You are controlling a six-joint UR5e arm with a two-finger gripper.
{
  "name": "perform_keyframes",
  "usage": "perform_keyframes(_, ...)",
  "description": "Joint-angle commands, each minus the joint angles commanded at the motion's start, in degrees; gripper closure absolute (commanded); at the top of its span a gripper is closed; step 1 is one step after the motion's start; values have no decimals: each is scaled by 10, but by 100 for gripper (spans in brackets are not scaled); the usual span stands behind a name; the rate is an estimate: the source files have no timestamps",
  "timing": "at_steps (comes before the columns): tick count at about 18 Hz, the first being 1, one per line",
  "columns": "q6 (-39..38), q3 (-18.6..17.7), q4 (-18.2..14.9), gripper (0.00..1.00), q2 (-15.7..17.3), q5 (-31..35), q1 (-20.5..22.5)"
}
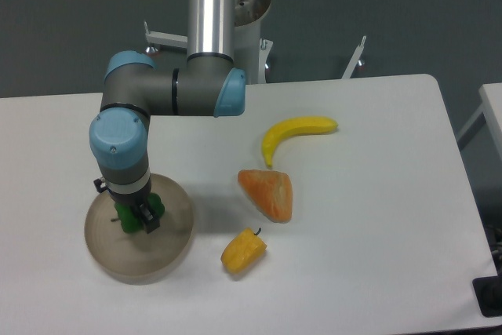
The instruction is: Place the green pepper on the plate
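Note:
The beige-grey plate (169, 250) lies at the front left of the white table. My gripper (139, 217) points straight down over the plate's middle, shut on the green pepper (135, 215). Much of the green pepper shows between and beside the black fingers; the wrist hides the rest. The pepper is low over the plate, and I cannot tell whether it touches the surface.
A yellow pepper (243, 250) lies just right of the plate. An orange wedge-shaped piece (268, 193) sits in the table's middle, with a banana (296, 132) behind it. The arm's base post (212, 5) rises at the back.

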Motion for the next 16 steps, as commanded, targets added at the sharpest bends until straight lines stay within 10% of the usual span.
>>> perform_keyframes(5,2,7,-2,0,21,2,7)
perform_keyframes(16,48,3,-60,0,104,28,184)
